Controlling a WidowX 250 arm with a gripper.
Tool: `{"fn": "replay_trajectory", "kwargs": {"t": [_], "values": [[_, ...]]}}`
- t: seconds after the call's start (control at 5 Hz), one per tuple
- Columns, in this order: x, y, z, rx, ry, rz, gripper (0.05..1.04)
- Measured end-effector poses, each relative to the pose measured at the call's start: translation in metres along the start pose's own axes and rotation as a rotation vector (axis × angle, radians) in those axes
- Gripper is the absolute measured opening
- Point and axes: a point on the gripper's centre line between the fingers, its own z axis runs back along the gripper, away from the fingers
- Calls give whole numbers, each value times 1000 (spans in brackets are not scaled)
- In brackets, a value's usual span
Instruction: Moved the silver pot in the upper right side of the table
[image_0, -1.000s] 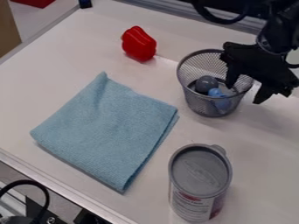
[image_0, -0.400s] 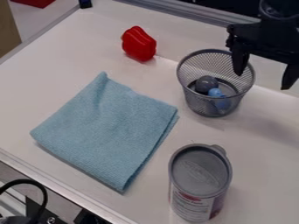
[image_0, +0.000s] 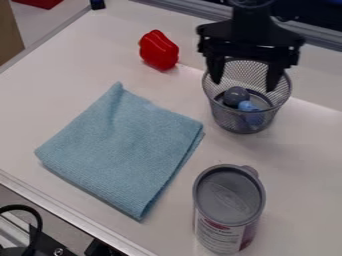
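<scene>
A tall can stands closest, then a folded blue cloth. The silver pot, with two balls inside, stands on the table's upper right. The hand hangs there, spread wide. Farther back sits a red pepper.

So the arm is black all over, matte looking, and the gripper has a wide, chunky crosspiece with knobbly ends, plus two black fingers tapering towards the tips.
</scene>
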Motion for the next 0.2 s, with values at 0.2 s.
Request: {"fn": "replay_trajectory", "kwargs": {"t": [0.2], "values": [[-8, 48, 9, -23, -16, 65, 1001]]}}
